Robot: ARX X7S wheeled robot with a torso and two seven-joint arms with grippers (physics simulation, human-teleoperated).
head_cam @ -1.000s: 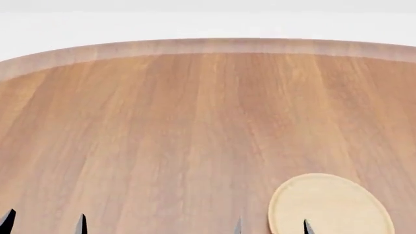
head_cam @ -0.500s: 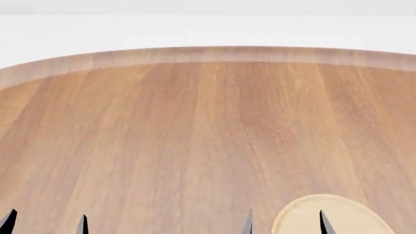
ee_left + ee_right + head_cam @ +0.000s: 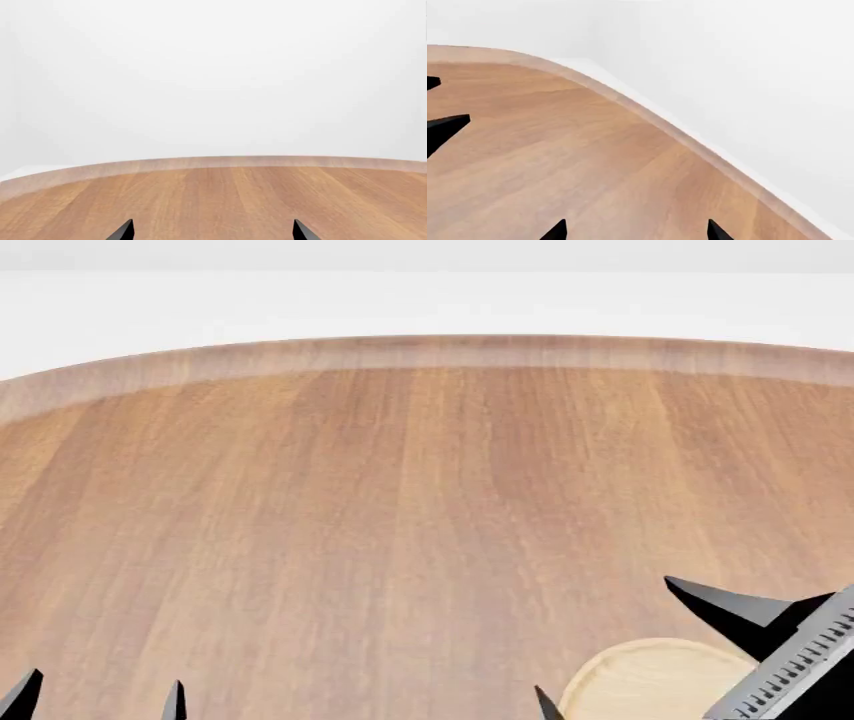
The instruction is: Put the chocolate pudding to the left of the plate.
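Observation:
The chocolate pudding is out of view in every frame. The plate (image 3: 647,680), a light-wood disc, lies at the bottom right of the head view, partly cut off by the frame edge and by my right arm. My right gripper (image 3: 607,642) is open and empty, tilted over the plate, with one finger (image 3: 727,605) raised above it. In the right wrist view the right gripper (image 3: 635,229) spans only bare table. My left gripper (image 3: 100,698) is open and empty at the bottom left. The left wrist view shows the left gripper (image 3: 212,229) over bare wood.
The round wooden table (image 3: 400,500) fills the head view, with its raised far rim (image 3: 427,350) against a white background. Two dark fingertips (image 3: 447,127) show at the edge of the right wrist view.
The head view tilted up, so the plate slid toward the bottom edge. My right gripper has risen and turned, and its upper finger and arm now stand over the plate. The left gripper has stayed put.

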